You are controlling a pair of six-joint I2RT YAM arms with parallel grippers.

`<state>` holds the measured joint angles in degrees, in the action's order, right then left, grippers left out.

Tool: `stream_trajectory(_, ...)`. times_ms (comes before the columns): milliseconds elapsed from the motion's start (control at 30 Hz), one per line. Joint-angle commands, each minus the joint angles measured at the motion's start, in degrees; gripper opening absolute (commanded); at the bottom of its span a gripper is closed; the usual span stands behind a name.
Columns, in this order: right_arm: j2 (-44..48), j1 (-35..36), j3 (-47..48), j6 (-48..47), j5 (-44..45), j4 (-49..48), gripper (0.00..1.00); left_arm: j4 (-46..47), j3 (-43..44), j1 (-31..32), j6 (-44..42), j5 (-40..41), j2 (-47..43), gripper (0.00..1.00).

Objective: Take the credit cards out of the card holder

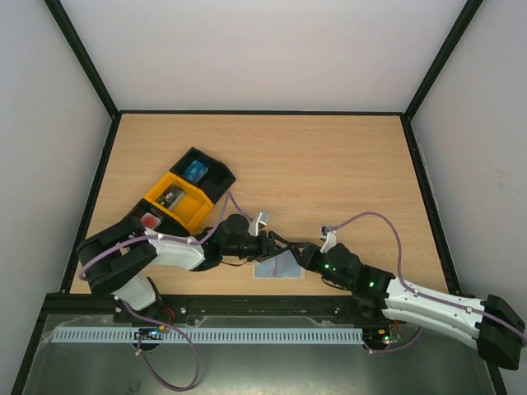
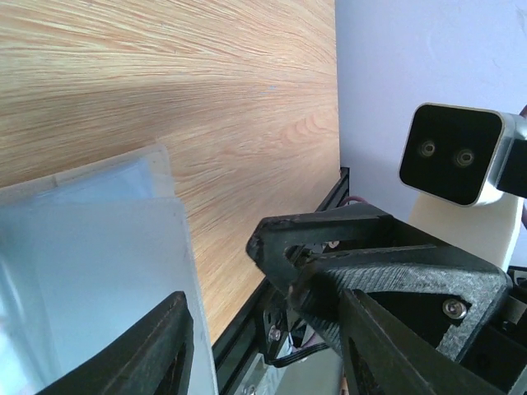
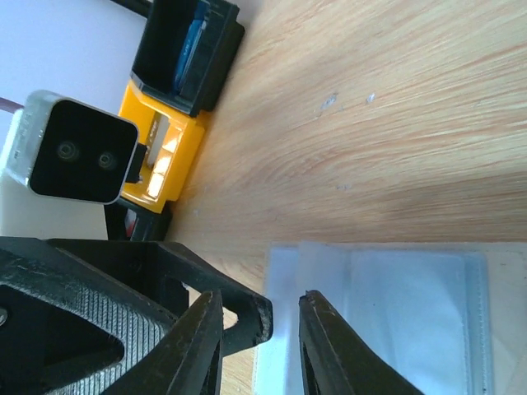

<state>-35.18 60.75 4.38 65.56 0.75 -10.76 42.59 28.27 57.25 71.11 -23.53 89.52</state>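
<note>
The pale blue-grey card holder (image 1: 278, 267) lies flat on the wood near the table's front edge. It fills the lower left of the left wrist view (image 2: 90, 271) and the lower right of the right wrist view (image 3: 395, 321). My left gripper (image 1: 276, 248) (image 2: 263, 317) is open, one finger (image 2: 160, 350) lying over the holder's end. My right gripper (image 1: 300, 257) (image 3: 262, 300) faces it tip to tip, jaws a little apart over the holder's edge, gripping nothing. One red credit card (image 1: 150, 220) lies in a black tray compartment at the left. No card shows at the holder.
A yellow tray (image 1: 177, 202) and a black tray (image 1: 202, 173) holding a small blue item (image 1: 195, 170) stand left of centre behind the left arm. The black front rail (image 1: 263, 303) runs just below the holder. Each wrist view shows the other arm's camera (image 2: 457, 156) (image 3: 74, 152) close by.
</note>
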Motion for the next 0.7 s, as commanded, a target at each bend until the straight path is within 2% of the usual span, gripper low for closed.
stream_trajectory(0, 5.6, 0.2, -0.8, 0.6, 3.8, 6.4, 0.27, 0.0, 0.4, 0.0, -0.9, 0.8, -0.9, 0.50)
stream_trajectory(233, 4.1, 0.2, 2.4, -1.6, 2.1, 7.2, 0.27, -13.5, -2.5, -3.9, -6.0, 6.3, -9.9, 0.60)
stream_trajectory(367, 0.0, 0.2, 4.3, -2.3, 0.1, 5.1, 0.27, -15.4, -6.0, -6.3, -6.0, 7.3, -14.1, 0.61)
stream_trajectory(667, -19.6, 0.2, 7.6, -2.4, -8.4, -4.0, 0.21, -13.9, -9.3, -9.3, -6.2, 4.9, -15.9, 0.65)
